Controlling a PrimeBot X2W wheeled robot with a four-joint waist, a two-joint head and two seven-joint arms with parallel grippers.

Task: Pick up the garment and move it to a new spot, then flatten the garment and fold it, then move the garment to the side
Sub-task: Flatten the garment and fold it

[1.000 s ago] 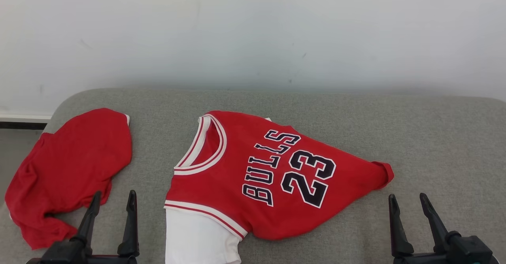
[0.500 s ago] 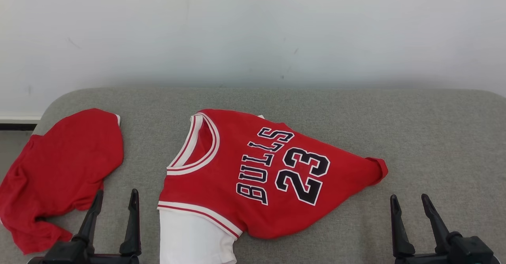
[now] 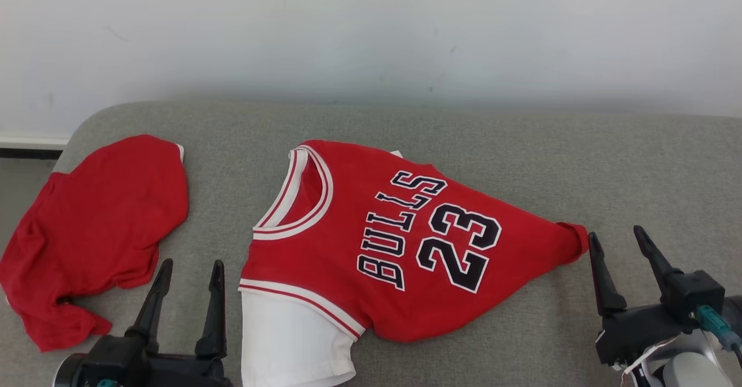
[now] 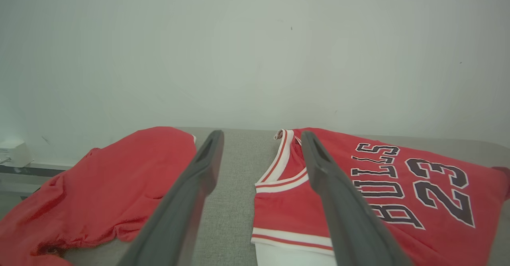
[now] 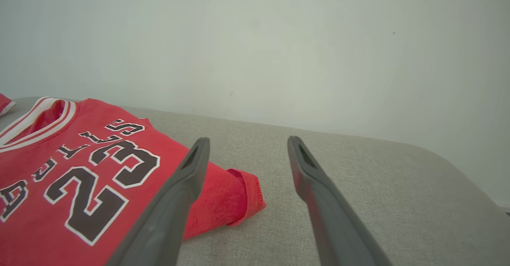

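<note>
The garment [image 3: 348,201], a red jersey printed BULLS 23 with a white sleeve at its near edge, lies crumpled on the grey padded surface [image 3: 579,161], neck hole to the left. My left gripper [image 3: 193,264] stands open just left of the jersey's near left corner, nothing between its fingers. In the left wrist view the gripper [image 4: 261,134] points at the gap beside the jersey's [image 4: 398,186] collar. My right gripper [image 3: 615,233] is open, its left fingertip right beside the jersey's pointed right end. The right wrist view has that gripper [image 5: 248,139] over the rolled hem of the jersey [image 5: 79,170].
A second red cloth [image 3: 98,225] lies bunched at the surface's left end, partly over the edge, and appears in the left wrist view [image 4: 111,182]. A pale wall [image 3: 371,33] rises behind. Bare grey padding [image 5: 358,170] stretches to the right of the jersey.
The camera has shifted a little. Both grippers have moved forward, the right one more, so its left fingertip now stands beside the jersey's right end. The jersey lies as before.
</note>
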